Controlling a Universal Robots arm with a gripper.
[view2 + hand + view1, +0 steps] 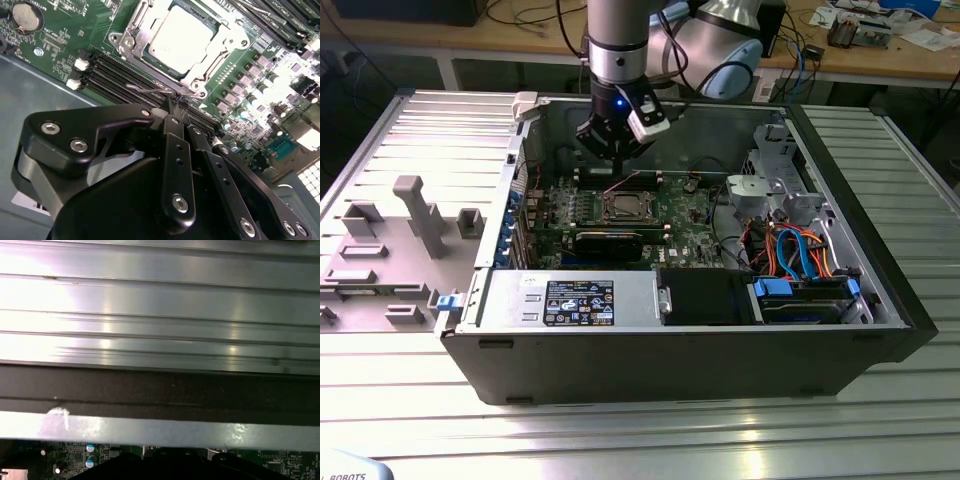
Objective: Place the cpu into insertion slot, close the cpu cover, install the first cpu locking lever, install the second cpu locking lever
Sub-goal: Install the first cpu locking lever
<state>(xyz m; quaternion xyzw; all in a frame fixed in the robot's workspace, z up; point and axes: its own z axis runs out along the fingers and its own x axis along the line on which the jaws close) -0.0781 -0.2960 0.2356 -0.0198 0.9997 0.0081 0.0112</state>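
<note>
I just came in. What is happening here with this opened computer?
A robot arm reaches into the open computer case, over the motherboard. The cpu already lies in the insertion slot, and the cpu cover seems folded down around it. In the second wrist view the claw is shut, its tips at a thin wire locking lever; whether it grips the lever I cannot tell.

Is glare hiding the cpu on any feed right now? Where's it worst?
Second wrist view: the cpu is bright but its outline is clear; glare washes out the motherboard to one side of it. First wrist view: bright streaks on the ribbed metal table. Exterior view: the case interior is shaded, with sheen on the table in front.
</note>
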